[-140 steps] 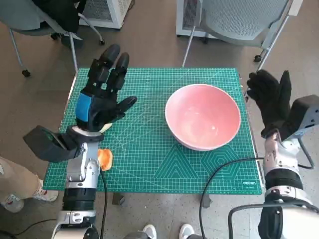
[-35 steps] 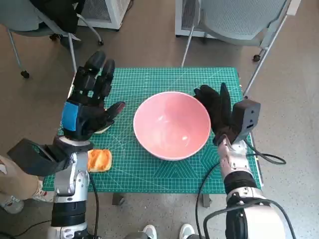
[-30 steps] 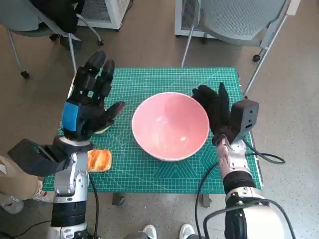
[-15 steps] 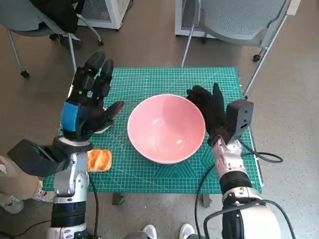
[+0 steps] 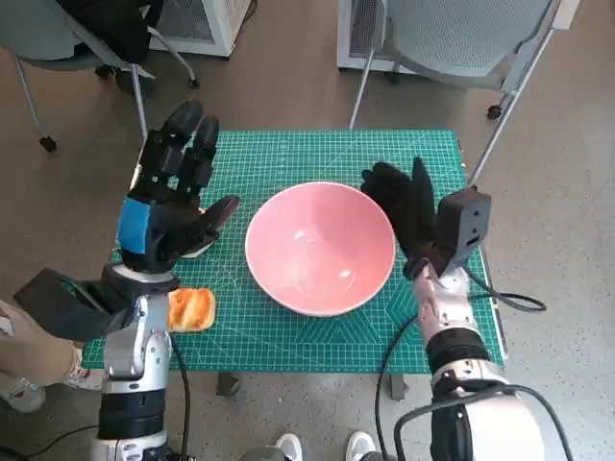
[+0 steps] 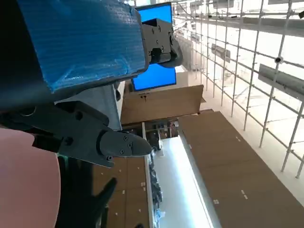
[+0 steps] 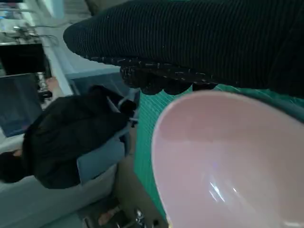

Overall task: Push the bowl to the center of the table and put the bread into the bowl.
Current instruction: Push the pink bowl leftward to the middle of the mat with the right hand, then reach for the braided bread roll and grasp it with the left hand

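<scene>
With the pink bowl (image 5: 321,247) near the mat's (image 5: 288,154) middle, your gloved right hand (image 5: 404,209) flat-fingered and empty against its rim, and your spread, empty left hand (image 5: 173,197) above the bread (image 5: 191,309) at the mat's near-left corner, a harder shove risks overshooting or tipping the bowl.

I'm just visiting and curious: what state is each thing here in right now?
Bowl: upright, empty, near the mat's middle.
Bread: lying on the mat, not in the bowl.
Left hand: open, raised, holding nothing.
Right hand: open, fingers at the bowl's rim.
Green mat: flat on the table.
</scene>
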